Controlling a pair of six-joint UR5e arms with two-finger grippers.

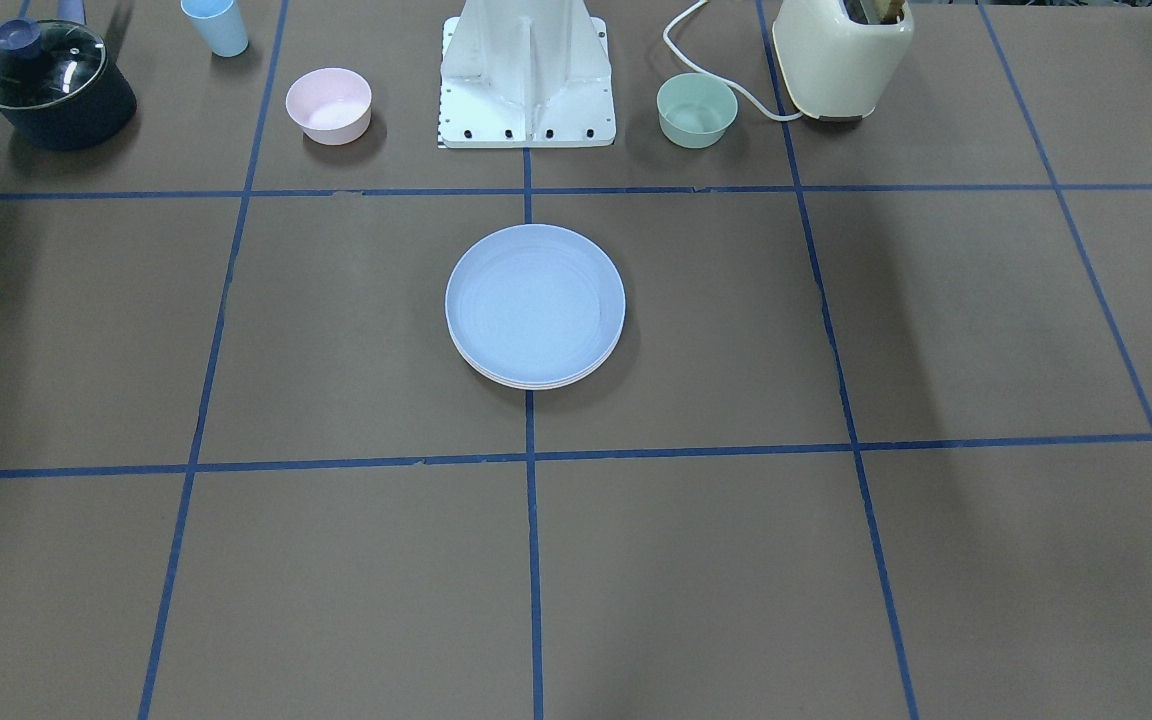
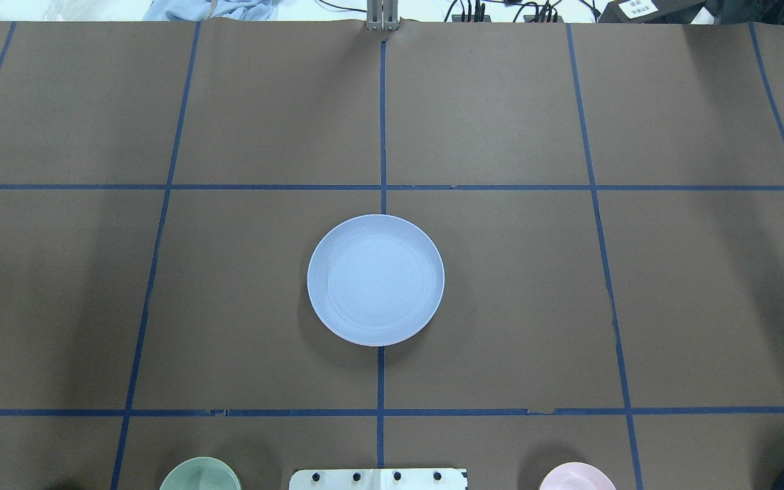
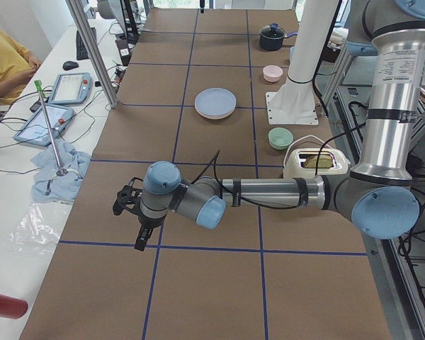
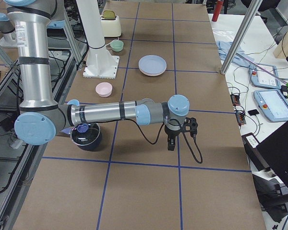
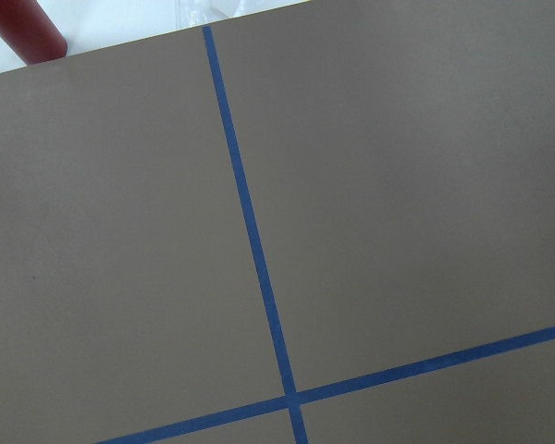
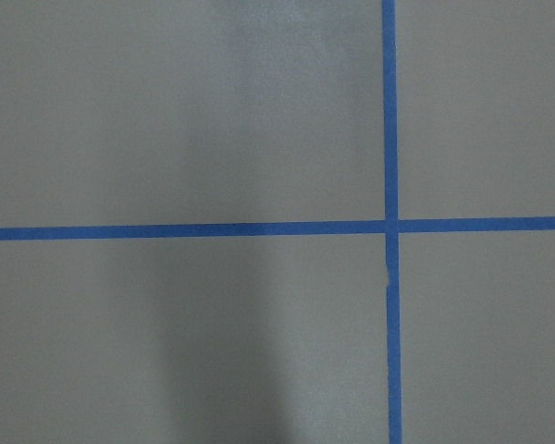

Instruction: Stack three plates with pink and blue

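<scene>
- Plainly, in the front-facing view the light blue round shallow matte plate sits at the middle of the brown paper-covered surface, well away from every edge. Two paler plate rims peek out under its near side, so I judge the stack of three complete. No claw shows here.
- Overhead, the light blue plate covers whatever lies beneath it. It is round, so no long axis matters. Neither arm is in view.
- From the left end, the left claw hangs over the surface toward its left end edge, pointing down. The plate lies well apart from it, toward the middle. Whether this claw is parted or closed I cannot tell.
- From the right end, the right claw hangs likewise toward the right end edge, with the plate well apart. Its state cannot be told either. Neither arm looks clearly nearer.
- Both wrist views show bare surface and blue tape lines, with no plate under either claw.
</scene>
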